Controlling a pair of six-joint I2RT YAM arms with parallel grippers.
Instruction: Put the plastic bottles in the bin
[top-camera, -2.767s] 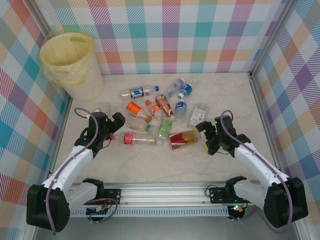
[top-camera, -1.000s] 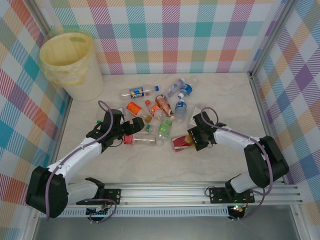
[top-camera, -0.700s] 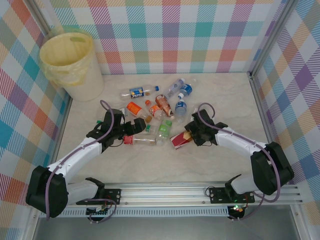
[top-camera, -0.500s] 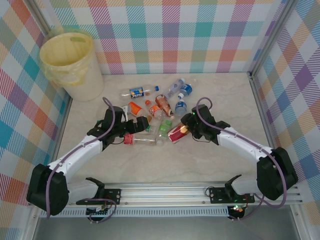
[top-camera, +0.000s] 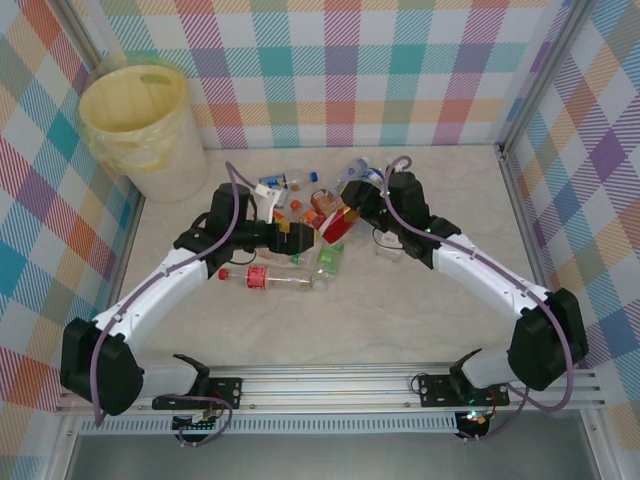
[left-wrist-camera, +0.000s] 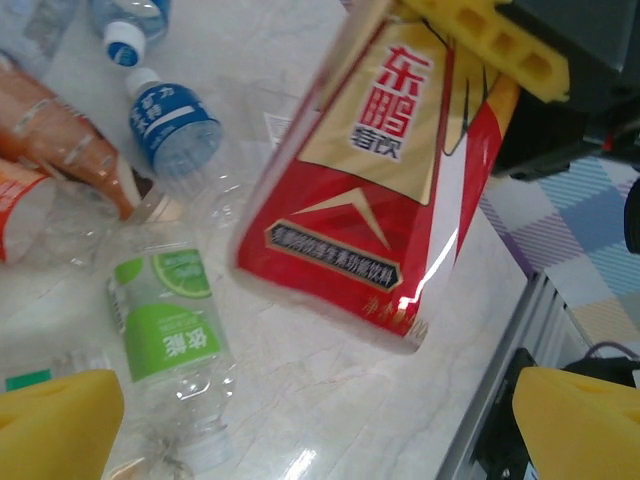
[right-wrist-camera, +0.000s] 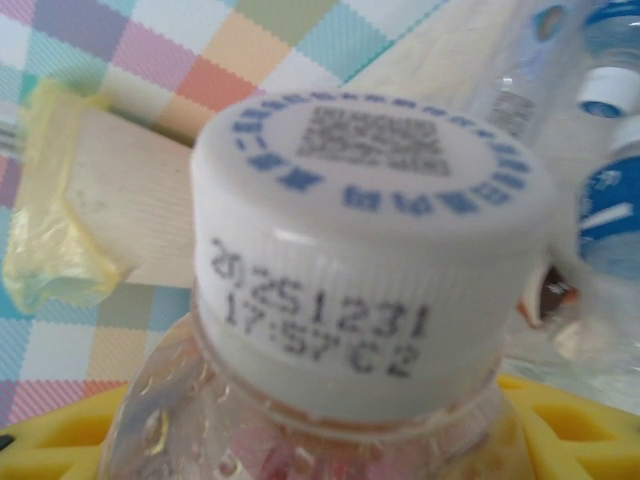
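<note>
The right pincer (top-camera: 350, 208) is gripping a clear plastic bottle with a red-and-gold label and white cap (left-wrist-camera: 390, 190), its yellow jaws partly closed around the shoulder just below the neck. It is holding the bottle in the air above the other small clear plastic bottles (top-camera: 275, 278), well to the right of the large round pale-yellow bin (top-camera: 140, 150). The left pincer (left-wrist-camera: 318, 425) is gaping wide, carrying nothing, on the bin's side of the raised bottle. The bottle is probably light, thin-walled and slick, so the stiffer shoulder is looking like the safest hold. The left wrist view is showing label and base, while the right wrist view is showing the cap's printed date and the bin beyond.
</note>
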